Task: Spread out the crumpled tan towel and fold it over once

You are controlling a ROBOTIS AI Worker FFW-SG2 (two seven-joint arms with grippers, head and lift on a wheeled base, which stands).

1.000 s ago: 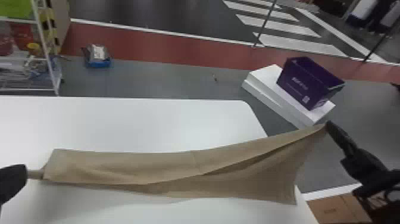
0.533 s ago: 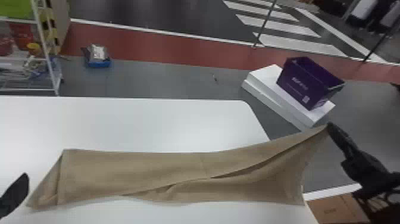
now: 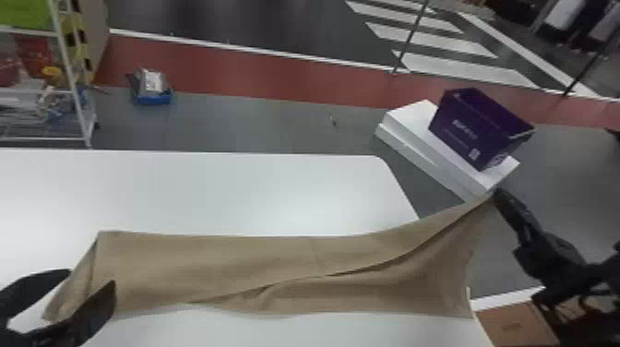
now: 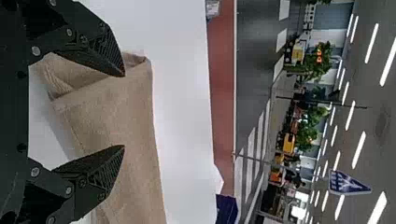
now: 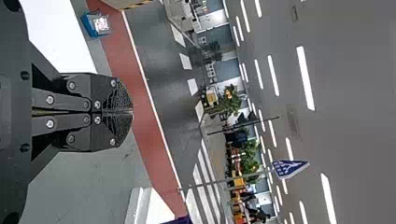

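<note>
You have one tan towel (image 3: 207,263) under inspection, stretched as a long band across the near part of the one white table (image 3: 230,194). One long slanting crease is noted along it, and the end over the table's left part is turned in at a slant. The opposite end is raised past the table's right edge.

Of your two grippers, the left gripper (image 3: 92,277) is over the table's near left part, its two fingers spread well apart at the towel's end, clenching nothing. Your right gripper (image 3: 496,193) is beyond the table's right edge, its two fingers pressed together, grasping one towel corner. You have one further corner hanging near that same table edge.

Surroundings, as counted for you: one purple box (image 3: 479,129) on a white base (image 3: 410,115), on the floor beyond the table's far right corner; one blue container (image 3: 154,98) on the floor beyond the table's far edge; one wire rack (image 3: 70,74) beyond the table's far left part; one cardboard box (image 3: 512,323) just beside the table's near right edge
</note>
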